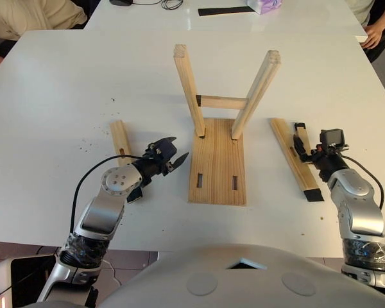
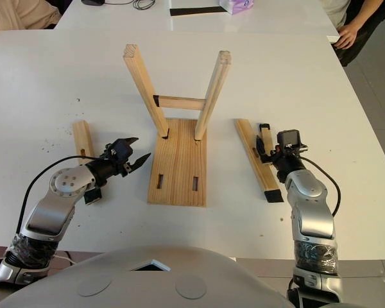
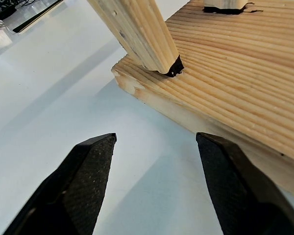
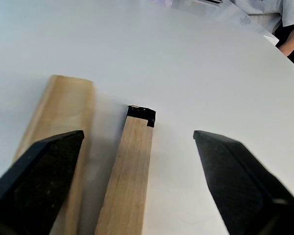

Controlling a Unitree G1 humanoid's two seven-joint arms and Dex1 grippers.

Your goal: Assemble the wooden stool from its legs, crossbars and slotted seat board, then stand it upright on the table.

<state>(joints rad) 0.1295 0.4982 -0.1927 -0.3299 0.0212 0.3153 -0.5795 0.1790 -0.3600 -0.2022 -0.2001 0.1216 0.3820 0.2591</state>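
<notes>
The slotted seat board [image 1: 218,160] lies flat in the middle of the white table. Two legs [image 1: 188,86] [image 1: 256,93] stand tilted in its far slots, joined by a crossbar [image 1: 222,101]; the two near slots [image 1: 199,179] are empty. A loose leg [image 1: 120,139] lies to the left. Another loose leg [image 1: 294,157] and a short crossbar [image 4: 130,161] lie to the right. My left gripper [image 1: 178,149] is open, just off the board's left edge [image 3: 137,88]. My right gripper [image 4: 138,133] is open, its fingers astride the short crossbar's black-tipped end.
A second table behind carries a tissue box [image 1: 264,5] and a black strip [image 1: 226,11]. People sit at the far corners, touching nothing. Bare table [image 1: 64,96] stretches far left and far right. The table's front edge runs close below both arms.
</notes>
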